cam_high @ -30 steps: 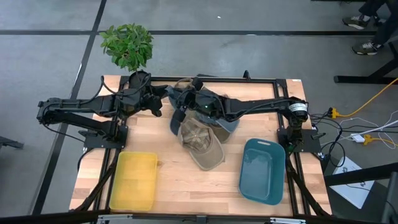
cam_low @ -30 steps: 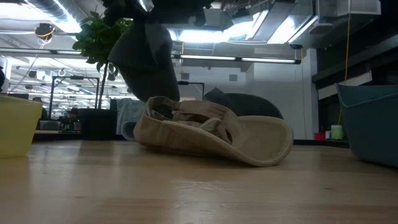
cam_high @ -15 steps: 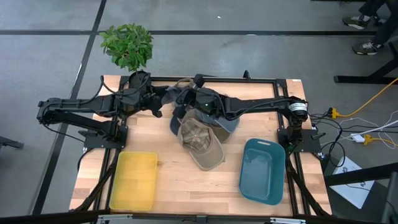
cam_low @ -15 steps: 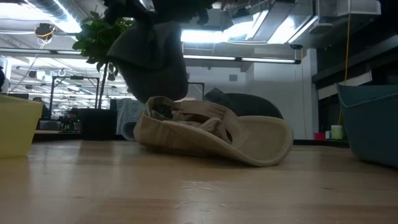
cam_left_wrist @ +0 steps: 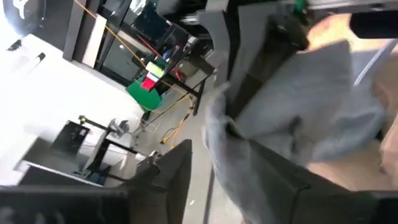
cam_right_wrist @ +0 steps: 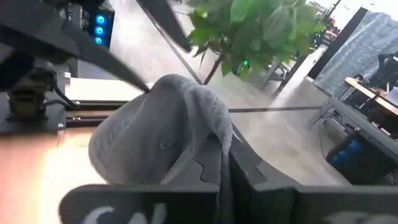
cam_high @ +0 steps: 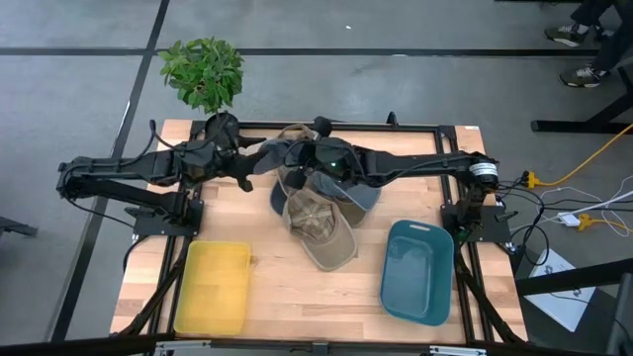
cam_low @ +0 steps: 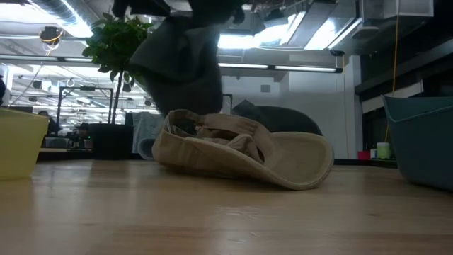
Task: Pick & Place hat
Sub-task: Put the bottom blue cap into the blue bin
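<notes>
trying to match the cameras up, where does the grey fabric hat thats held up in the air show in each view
high view: grey fabric hat between the two grippers, near the table's far edge.
low view: hanging top centre, above the tan cap.
left wrist view: right of centre.
right wrist view: centre.
Shared landmark: green leafy plant.

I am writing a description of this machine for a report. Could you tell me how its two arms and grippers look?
Both arms are black, built of slim jointed segments, with black cables looping along them. The left arm comes from the table's left edge, the right arm from the right edge, where a silver round joint cap shows. The left gripper and right gripper have dark, flat, angular fingers. No readable markings show.
</notes>
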Robot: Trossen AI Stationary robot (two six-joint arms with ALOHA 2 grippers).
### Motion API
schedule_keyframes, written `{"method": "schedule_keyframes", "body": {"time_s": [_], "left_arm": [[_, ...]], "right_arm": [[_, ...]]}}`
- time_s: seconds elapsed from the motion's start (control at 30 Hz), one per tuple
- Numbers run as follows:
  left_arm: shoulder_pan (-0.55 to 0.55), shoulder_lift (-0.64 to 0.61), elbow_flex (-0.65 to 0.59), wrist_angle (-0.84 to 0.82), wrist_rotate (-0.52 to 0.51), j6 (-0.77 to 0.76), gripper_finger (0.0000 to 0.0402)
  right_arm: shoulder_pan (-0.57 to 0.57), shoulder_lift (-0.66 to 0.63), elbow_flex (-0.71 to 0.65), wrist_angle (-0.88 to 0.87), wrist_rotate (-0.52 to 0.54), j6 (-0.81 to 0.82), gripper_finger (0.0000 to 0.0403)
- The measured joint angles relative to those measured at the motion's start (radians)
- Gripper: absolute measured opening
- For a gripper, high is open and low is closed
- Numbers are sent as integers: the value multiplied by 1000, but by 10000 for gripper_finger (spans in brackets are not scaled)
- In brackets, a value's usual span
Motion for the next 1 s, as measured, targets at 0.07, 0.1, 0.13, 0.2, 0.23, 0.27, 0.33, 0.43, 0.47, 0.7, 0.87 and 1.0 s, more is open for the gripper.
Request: {"method": "schedule_keyframes", "body": {"time_s": [0.07,0.1,0.13,0.2,0.23,0.27,0.33,0.43,0.47,0.7,0.87,1.0], "left_arm": [[0,-15,0,-17,4,-26,164],[0,-23,0,-25,8,-40,170],[0,-30,0,-43,11,-57,175],[0,-44,0,-68,26,-99,182],[0,-50,0,-83,30,-119,184],[0,-56,0,-95,37,-139,186],[0,-67,0,-129,63,-176,186],[0,-80,0,-178,116,-223,183],[0,-81,0,-187,131,-238,183],[0,-79,0,-266,160,-331,184],[0,-78,0,-294,161,-391,180],[0,-78,0,-300,160,-402,181]], "right_arm": [[6,-28,0,-25,-1,-2,5],[9,-45,0,-48,-2,-1,5],[14,-61,0,-76,-1,1,5],[20,-94,0,-123,-3,13,5],[24,-109,0,-155,-3,23,5],[29,-125,0,-178,-6,35,5],[36,-160,0,-243,-32,60,5],[56,-214,0,-329,-72,101,5],[66,-229,0,-352,-74,112,5],[140,-347,0,-516,-114,243,5],[187,-440,0,-675,-184,441,5],[225,-498,0,-813,-202,607,6]]}}
